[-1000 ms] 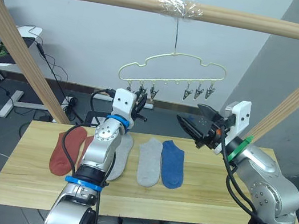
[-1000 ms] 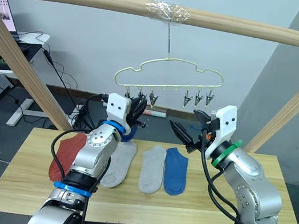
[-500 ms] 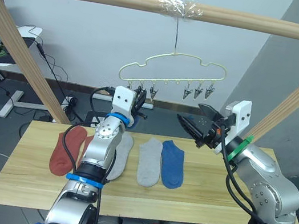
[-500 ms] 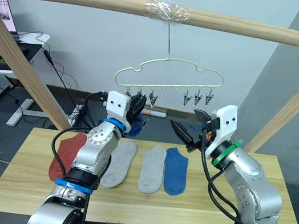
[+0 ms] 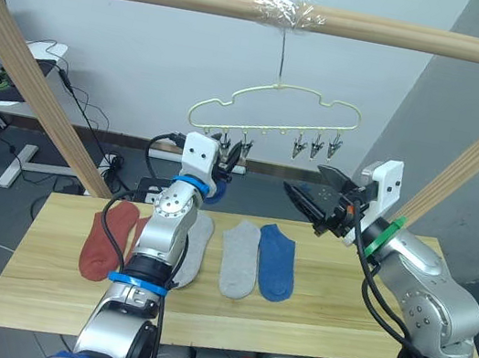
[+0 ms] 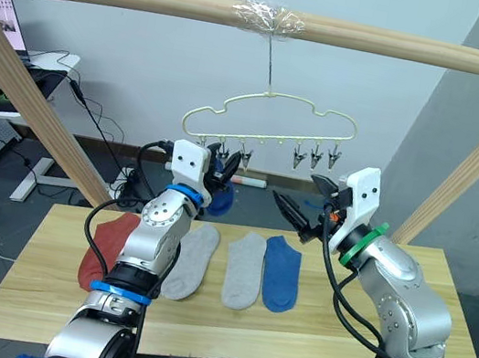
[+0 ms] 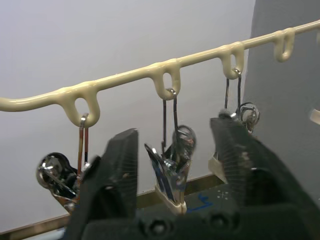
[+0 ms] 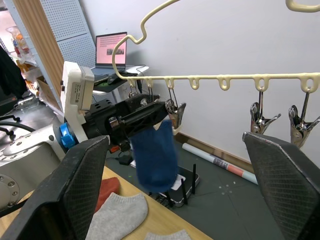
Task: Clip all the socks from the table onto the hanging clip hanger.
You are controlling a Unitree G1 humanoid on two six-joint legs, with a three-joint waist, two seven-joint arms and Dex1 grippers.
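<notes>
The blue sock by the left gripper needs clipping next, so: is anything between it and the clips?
Nothing visible. The left gripper is open, with the blue sock just under the hanger's leftmost clips. The right gripper hangs open off to the side.

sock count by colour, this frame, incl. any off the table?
Rust-red socks: 2, one partly behind the left arm
Light grey socks: 2
Blue socks: 2, one just under the left gripper
Total: 6

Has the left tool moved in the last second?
No. The left tool, by the blue sock, has stayed at the clip hanger, level with its clips.
</notes>
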